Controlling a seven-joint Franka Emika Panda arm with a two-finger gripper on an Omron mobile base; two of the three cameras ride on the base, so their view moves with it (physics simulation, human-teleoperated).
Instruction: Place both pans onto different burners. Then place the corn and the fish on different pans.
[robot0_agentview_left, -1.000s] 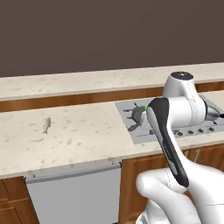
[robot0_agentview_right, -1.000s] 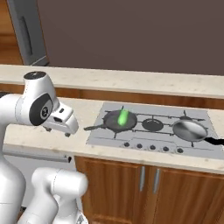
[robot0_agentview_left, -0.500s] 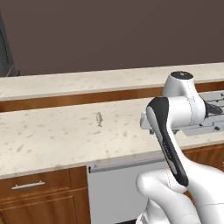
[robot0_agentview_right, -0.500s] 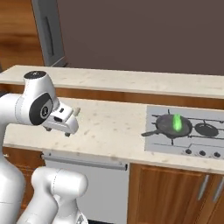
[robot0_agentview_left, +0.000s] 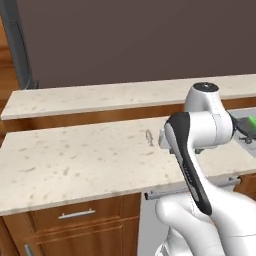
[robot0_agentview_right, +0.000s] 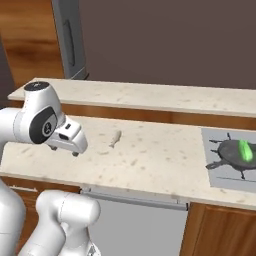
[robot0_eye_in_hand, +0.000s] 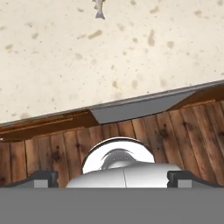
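Note:
A small grey fish (robot0_agentview_right: 115, 138) lies on the speckled counter (robot0_agentview_right: 150, 165), also in the left base view (robot0_agentview_left: 148, 137), and its tail shows at the top of the hand view (robot0_eye_in_hand: 99, 8). On a burner of the grey hob (robot0_agentview_right: 225, 176) at the far right sits a black pan (robot0_agentview_right: 231, 151), and the green corn (robot0_agentview_right: 245, 149) rests in it. The corn (robot0_agentview_left: 251, 122) peeks in at the right edge of the left base view. My gripper (robot0_agentview_right: 64, 150) hangs over the counter's front edge, left of the fish and apart from it. Its fingertips (robot0_eye_in_hand: 43, 177) stand wide, so the gripper (robot0_eye_in_hand: 113, 177) is open and empty.
A raised back ledge (robot0_agentview_right: 150, 97) runs behind the counter. A grey dishwasher front (robot0_agentview_right: 135, 220) sits below the counter edge, with wooden cabinets (robot0_agentview_left: 75, 220) beside it. A tall grey appliance (robot0_agentview_right: 70, 40) stands at the far left.
The base has driven left, so the whole scene slid right: the hob went to the right edge and the fish came toward the middle. The gripper stayed open.

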